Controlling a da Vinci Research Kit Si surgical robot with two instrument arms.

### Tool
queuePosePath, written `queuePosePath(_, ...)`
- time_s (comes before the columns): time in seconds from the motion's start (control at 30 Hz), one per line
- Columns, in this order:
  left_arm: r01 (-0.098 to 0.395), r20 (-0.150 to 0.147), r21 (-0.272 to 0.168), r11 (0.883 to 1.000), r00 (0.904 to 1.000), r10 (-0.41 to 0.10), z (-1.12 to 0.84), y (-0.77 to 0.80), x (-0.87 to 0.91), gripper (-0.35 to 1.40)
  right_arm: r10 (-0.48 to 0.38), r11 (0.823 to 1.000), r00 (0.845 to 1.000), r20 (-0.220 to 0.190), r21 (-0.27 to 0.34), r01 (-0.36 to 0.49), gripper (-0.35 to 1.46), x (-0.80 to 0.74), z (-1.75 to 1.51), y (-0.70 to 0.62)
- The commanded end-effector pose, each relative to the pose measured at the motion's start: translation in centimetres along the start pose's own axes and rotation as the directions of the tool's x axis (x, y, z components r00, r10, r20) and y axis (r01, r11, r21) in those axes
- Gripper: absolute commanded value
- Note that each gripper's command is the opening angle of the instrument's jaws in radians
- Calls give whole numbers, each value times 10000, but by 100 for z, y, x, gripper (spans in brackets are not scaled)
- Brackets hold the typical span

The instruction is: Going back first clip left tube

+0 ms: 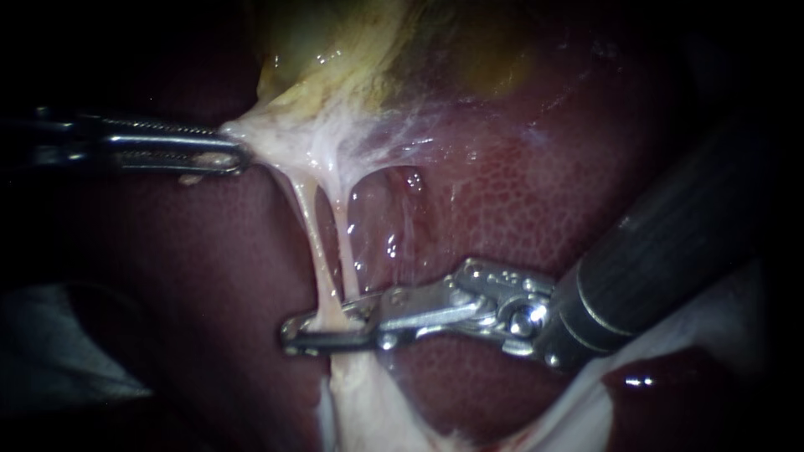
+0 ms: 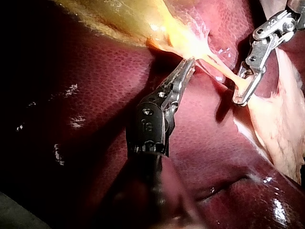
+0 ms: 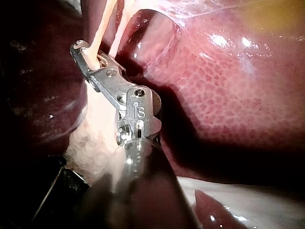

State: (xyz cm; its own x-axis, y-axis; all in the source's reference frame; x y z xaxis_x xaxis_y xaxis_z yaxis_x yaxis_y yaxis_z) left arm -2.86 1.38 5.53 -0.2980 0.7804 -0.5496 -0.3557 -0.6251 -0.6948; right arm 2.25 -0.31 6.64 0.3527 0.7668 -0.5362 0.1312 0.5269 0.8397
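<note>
My left instrument (image 1: 237,156) lies level, its shaft entering from 9 o'clock and pointing toward 3, with the jaws clamped at their tips on pale tissue (image 1: 255,138). My right instrument (image 1: 291,333) slants in from 2 o'clock. Its wrist bends so the jaws point toward 9, and they stand slightly apart with a narrow gap between them.

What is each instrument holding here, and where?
Left instrument grips the whitish tissue just below the gallbladder. Right instrument straddles the left tube low down; hold cannot be told.
</note>
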Motion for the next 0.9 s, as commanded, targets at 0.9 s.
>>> queuePosePath(0.9,-12,8,-35,10000,10000,13,-4,-4,-2,-35,-4358,8635,8907,1292,-2191,4543,49,20,-87,-32)
